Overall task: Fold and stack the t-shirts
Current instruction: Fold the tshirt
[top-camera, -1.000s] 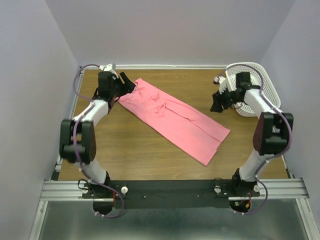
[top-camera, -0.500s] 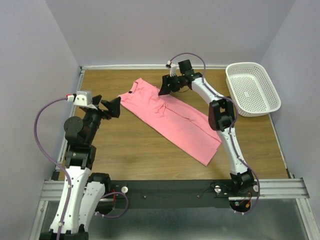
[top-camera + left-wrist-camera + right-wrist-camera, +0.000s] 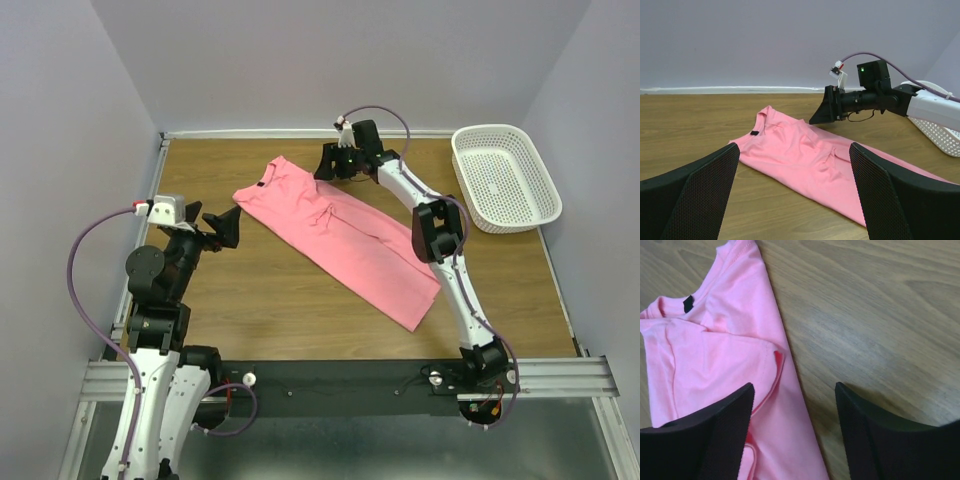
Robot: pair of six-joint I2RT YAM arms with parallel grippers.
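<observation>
Two sets of jaws gaped: left gripper (image 3: 230, 228) near the pink t-shirt (image 3: 345, 240), right gripper (image 3: 324, 165) over its edge, white perforated basket (image 3: 505, 180) well right.

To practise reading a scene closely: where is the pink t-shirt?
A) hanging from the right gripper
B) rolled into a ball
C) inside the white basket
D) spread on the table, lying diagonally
D: the t-shirt lies spread flat on the wooden table, apart from the basket at the far right corner.

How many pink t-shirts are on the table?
1. The pink t-shirt lies as a long strip across the middle of the table, slanting from far left to near right. No other shows.
</observation>
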